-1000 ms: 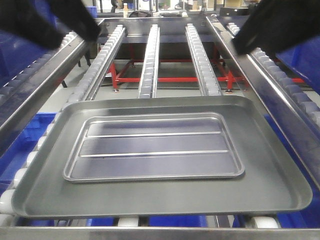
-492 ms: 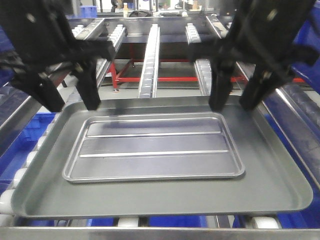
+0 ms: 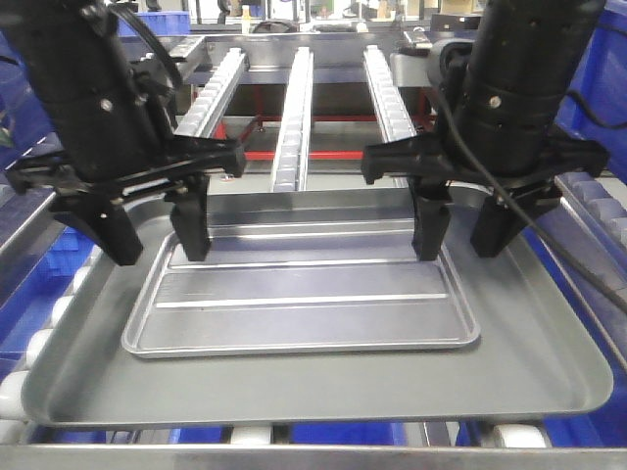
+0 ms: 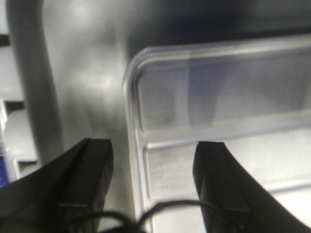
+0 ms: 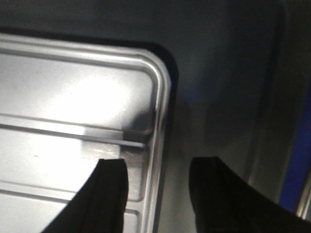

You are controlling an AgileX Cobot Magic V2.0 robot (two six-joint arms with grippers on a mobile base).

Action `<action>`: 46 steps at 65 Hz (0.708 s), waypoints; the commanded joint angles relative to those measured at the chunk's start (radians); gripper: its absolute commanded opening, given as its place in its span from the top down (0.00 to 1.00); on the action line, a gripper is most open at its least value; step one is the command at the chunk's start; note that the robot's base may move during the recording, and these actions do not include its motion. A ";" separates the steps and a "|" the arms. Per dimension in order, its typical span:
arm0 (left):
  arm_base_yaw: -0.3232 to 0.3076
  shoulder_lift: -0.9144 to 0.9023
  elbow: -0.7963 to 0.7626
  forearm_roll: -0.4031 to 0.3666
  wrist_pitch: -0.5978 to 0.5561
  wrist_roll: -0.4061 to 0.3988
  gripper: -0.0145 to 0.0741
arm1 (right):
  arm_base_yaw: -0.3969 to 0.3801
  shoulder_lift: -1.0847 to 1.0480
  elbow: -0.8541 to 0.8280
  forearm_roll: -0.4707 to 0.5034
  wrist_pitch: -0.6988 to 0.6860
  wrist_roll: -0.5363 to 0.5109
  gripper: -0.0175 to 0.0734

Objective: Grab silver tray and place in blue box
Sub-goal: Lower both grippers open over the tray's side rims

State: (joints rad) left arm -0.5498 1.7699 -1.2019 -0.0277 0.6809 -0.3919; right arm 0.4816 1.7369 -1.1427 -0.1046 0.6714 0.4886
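Resting flat inside a larger, duller dark-grey smooth tray (image 3: 534,367), the shiny silver rectangular metal tray (image 3: 302,294) with two raised lengthwise ribs is being carried on white roller rails (image 3: 294,108) at the near end of the conveyor. Its far-left corner rim is being straddled by the black left gripper (image 3: 152,235), whose jaws are being shown spread wide and gripping nothing: one finger (image 4: 87,174) is being positioned outside over the grey tray, the other inside over the silver floor. Its far-right corner is being straddled likewise by the black right gripper (image 3: 465,235), also spread wide. Whether any fingertip is touching metal cannot be told. Blue plastic bins (image 3: 69,255) are being glimpsed beneath the rollers at left.
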 commanded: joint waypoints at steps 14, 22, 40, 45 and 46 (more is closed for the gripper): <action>-0.004 -0.009 -0.032 0.033 -0.065 -0.045 0.52 | -0.003 0.002 -0.034 -0.020 -0.042 0.002 0.35; -0.004 0.021 -0.032 0.028 -0.057 -0.045 0.52 | -0.003 0.002 -0.034 -0.021 -0.052 0.002 0.35; -0.004 0.036 -0.032 0.028 -0.048 -0.045 0.58 | -0.003 0.002 -0.034 -0.022 -0.052 0.002 0.56; -0.004 0.036 -0.032 0.028 -0.042 -0.045 0.68 | -0.003 0.002 -0.034 -0.022 -0.050 0.002 0.68; -0.004 0.036 -0.032 0.028 -0.042 -0.045 0.70 | -0.003 0.002 -0.034 -0.022 -0.050 0.002 0.71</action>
State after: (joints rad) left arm -0.5498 1.8313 -1.2186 0.0000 0.6449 -0.4277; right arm 0.4816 1.7810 -1.1517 -0.1059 0.6479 0.4925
